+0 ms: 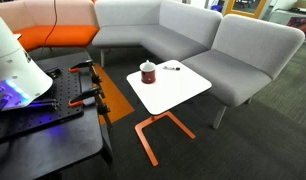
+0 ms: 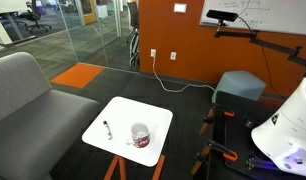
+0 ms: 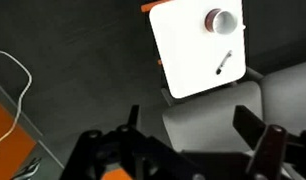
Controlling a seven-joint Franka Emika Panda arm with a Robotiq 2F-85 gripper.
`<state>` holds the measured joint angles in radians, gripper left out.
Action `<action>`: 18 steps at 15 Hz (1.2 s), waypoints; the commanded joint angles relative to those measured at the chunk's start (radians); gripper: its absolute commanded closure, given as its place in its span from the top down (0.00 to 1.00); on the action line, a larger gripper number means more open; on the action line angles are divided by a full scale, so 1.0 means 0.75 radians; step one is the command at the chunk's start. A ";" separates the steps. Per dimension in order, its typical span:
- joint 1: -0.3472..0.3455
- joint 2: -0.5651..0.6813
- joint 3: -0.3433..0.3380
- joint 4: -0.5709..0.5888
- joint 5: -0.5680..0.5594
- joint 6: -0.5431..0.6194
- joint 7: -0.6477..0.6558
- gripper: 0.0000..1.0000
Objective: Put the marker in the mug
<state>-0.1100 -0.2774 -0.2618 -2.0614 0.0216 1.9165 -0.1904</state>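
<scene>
The dark red-brown mug (image 1: 147, 72) with a pale rim stands upright on the small white table (image 1: 183, 92). It also shows in an exterior view (image 2: 140, 136) and in the wrist view (image 3: 222, 19). The thin dark marker (image 1: 172, 68) lies flat on the table beside the mug, apart from it; it shows too in an exterior view (image 2: 107, 129) and in the wrist view (image 3: 223, 63). My gripper (image 3: 193, 125) is open and empty, high above the floor and a grey seat, far from the table.
A grey sectional sofa (image 1: 193, 35) wraps round the table's far side, with an orange seat (image 1: 53, 38). The table stands on an orange frame (image 1: 153, 130). The robot's black base with clamps (image 1: 53, 100) is close by. A cable (image 2: 178, 85) runs along the floor.
</scene>
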 commanded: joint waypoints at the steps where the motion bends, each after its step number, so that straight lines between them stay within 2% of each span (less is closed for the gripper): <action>1: -0.025 0.003 0.021 0.005 0.008 -0.004 -0.007 1.00; 4: -0.021 0.044 0.084 -0.032 -0.025 0.034 0.172 1.00; 6: -0.013 0.087 0.157 -0.090 -0.055 0.106 0.378 1.00; 9: 0.024 0.253 0.264 -0.175 -0.021 0.299 0.707 1.00; 12: 0.091 0.505 0.335 -0.196 -0.041 0.558 0.978 1.00; 16: 0.216 0.902 0.329 -0.054 0.017 0.782 1.123 1.00; 18: 0.237 1.078 0.347 0.060 0.082 0.845 1.033 1.00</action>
<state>0.0449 0.3895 0.0036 -2.1429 0.0240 2.5275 0.6260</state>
